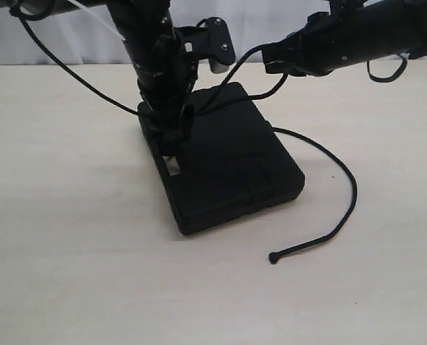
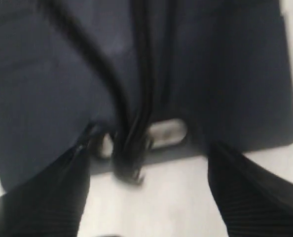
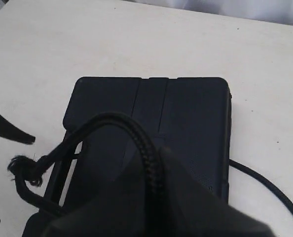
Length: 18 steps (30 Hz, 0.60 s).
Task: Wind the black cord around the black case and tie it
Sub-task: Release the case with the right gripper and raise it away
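The black case lies flat on the table, its handle cut-out at the end under the left arm. The black cord curves over the table right of the case to its knobbed tip. Another stretch rises from the case to my right gripper, which is shut on the braided cord. The cord passes over the cut-out and a frayed, knotted end sticks out past the case's edge. My left gripper hangs open just over that end, one finger on each side of it.
Pale tabletop surrounds the case. A white curtain hangs behind the table's far edge. A smooth robot cable slants down from the upper left to the left arm.
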{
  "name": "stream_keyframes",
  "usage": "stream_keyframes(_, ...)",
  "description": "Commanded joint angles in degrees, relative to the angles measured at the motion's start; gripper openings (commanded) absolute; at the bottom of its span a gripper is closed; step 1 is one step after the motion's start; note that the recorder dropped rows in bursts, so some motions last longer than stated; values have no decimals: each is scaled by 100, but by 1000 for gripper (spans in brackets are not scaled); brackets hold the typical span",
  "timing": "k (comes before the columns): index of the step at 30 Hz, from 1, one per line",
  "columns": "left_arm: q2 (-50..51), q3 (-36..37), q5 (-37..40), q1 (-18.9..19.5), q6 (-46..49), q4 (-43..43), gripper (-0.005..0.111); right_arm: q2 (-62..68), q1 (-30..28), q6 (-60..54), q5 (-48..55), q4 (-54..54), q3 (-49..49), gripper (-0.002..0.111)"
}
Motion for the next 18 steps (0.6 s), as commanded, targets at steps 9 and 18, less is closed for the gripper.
stream_keyframes(9,141,9,-670,104,663,-979,64,-39,-228,48,-33,-163,-25,4)
stream_keyframes(18,370,521,-1489,728,2009,-3000,64,-39,-228,48,-64,-163,-25,4)
